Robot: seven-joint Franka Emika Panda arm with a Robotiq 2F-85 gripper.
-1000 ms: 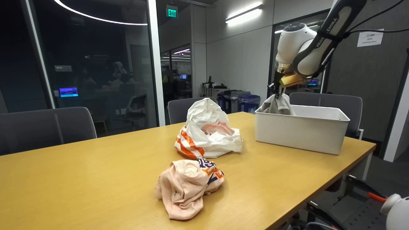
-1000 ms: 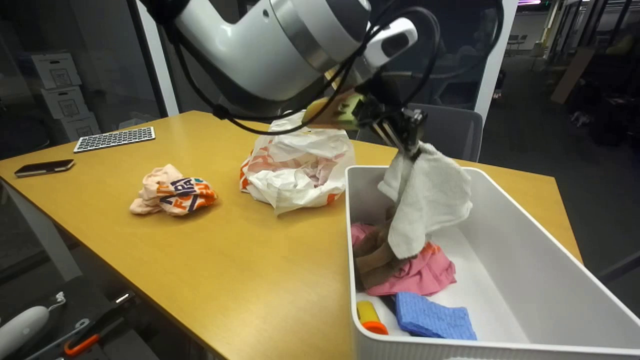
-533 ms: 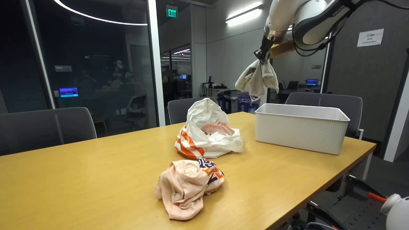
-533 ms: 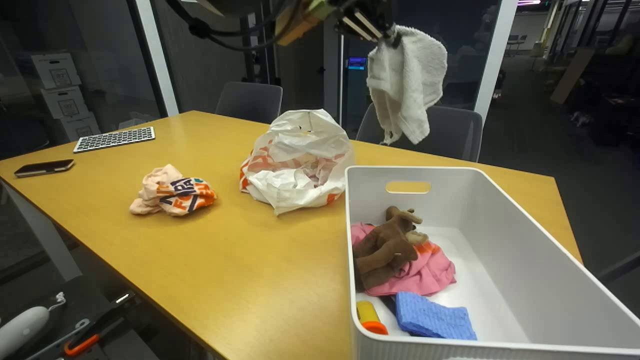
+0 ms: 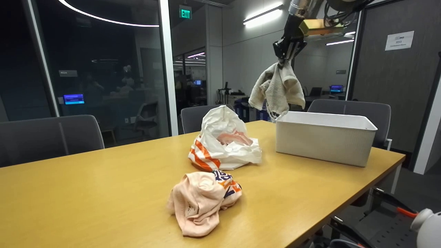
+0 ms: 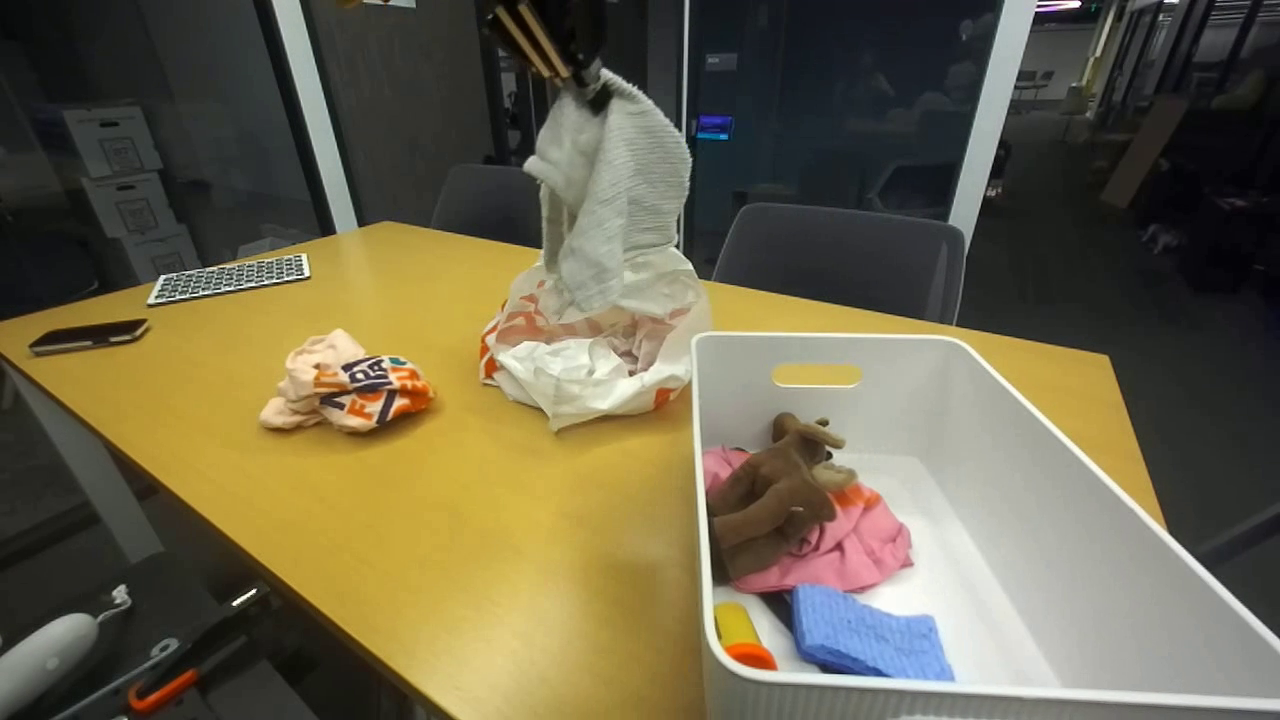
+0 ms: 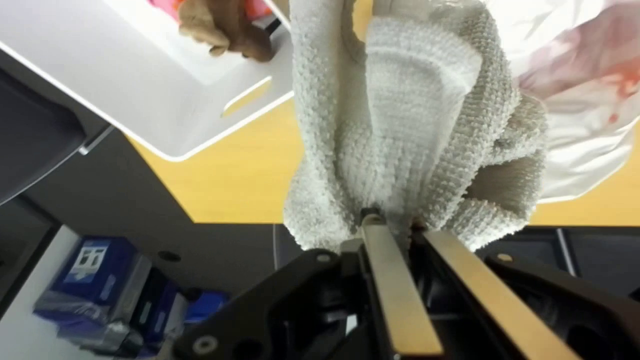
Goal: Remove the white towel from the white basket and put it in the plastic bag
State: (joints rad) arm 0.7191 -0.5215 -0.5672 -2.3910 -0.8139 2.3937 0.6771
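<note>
Nubby wht towel (image 7: 415, 120) lifted from ribbed bskt (image 5: 325, 143), limp, end effector (image 7: 395, 223) pinching

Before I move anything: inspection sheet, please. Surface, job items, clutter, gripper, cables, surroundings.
Surface: table, yellow-toned, carrying basket and bag.
Job items: towel hanging outside the basket, not yet in the bag; bag mouth open.
Clutter: peach cloth, keyboard and phone on the table; toy, pink cloth, blue cloth and yellow-orange item in the basket.
Gripper: shut on the towel.
Cables: black, looped, high in an exterior view.
Surroundings: chairs, exit sign, stacked boxes.
</note>
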